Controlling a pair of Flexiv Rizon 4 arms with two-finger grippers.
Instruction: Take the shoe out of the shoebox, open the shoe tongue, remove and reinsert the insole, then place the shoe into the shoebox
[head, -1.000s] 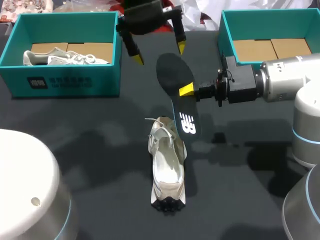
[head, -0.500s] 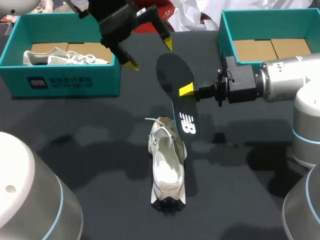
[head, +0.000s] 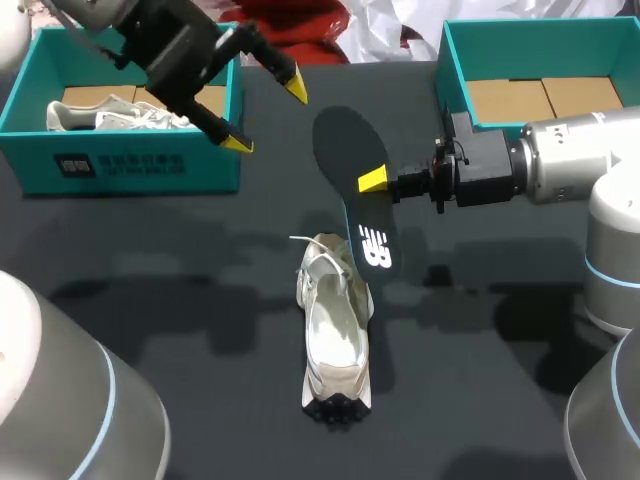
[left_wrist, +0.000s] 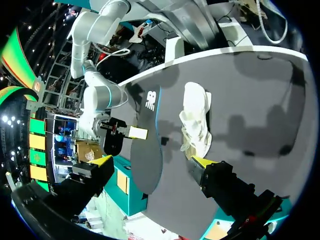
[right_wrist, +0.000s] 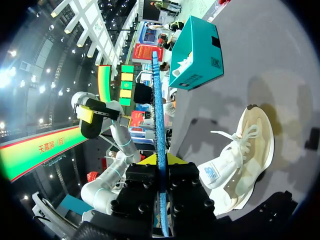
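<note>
Flat black insole (head: 345, 150) clamped in the right gripper (head: 372, 182); left gripper (head: 267, 115) hovers wide open by the teal shoebox (head: 130, 165).

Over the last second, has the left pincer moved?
Yes. In the head view the left pincer has swung away from the insole toward the left shoebox. It is now open at that box's right edge.

Bright overhead light, soft overlapping shadows
</note>
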